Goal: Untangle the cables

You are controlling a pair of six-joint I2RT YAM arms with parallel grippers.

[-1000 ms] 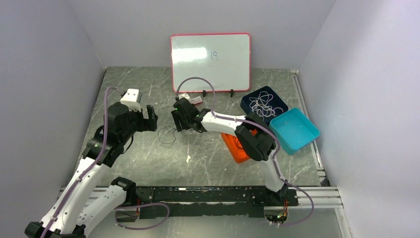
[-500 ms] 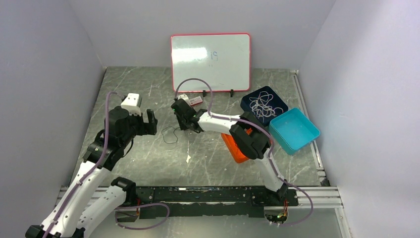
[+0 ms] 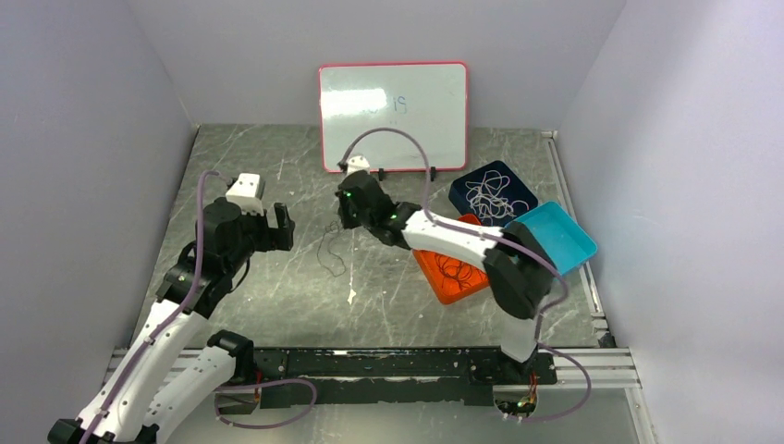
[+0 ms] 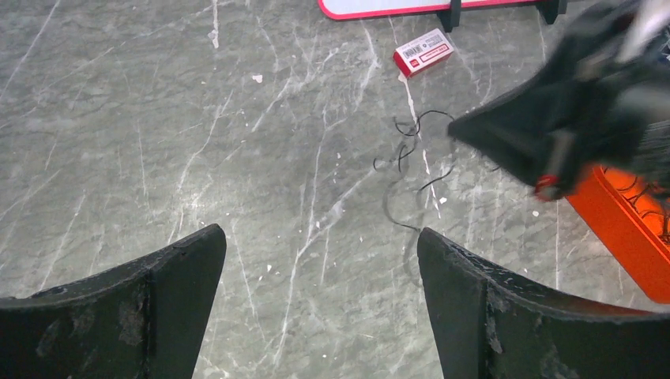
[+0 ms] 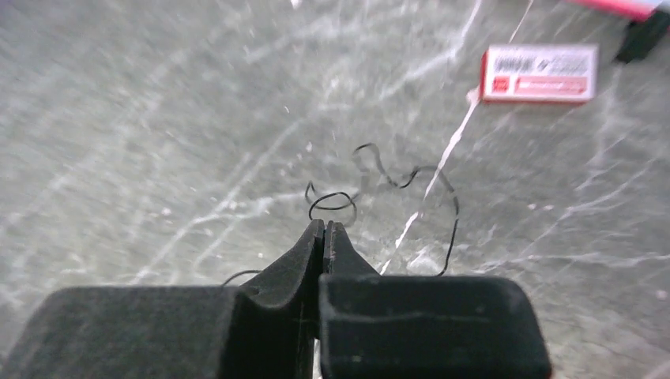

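A thin black cable trails in curly loops over the grey table between the two arms. My right gripper is shut, and one small loop of that cable sticks out at its pinched tips; the rest of the strand hangs down and to the left. My left gripper hovers to the left of the cable, jaws wide open and holding nothing. White cables lie tangled in a navy tray, and dark cables lie in an orange tray.
A whiteboard stands at the back of the table. A small red and white box lies just in front of it. The navy tray, orange tray and teal tray are bunched at the right, under the right arm.
The right gripper has shut on the black cable and risen. The cable's flat loop is now pulled out into a long strand. The left arm barely moved.
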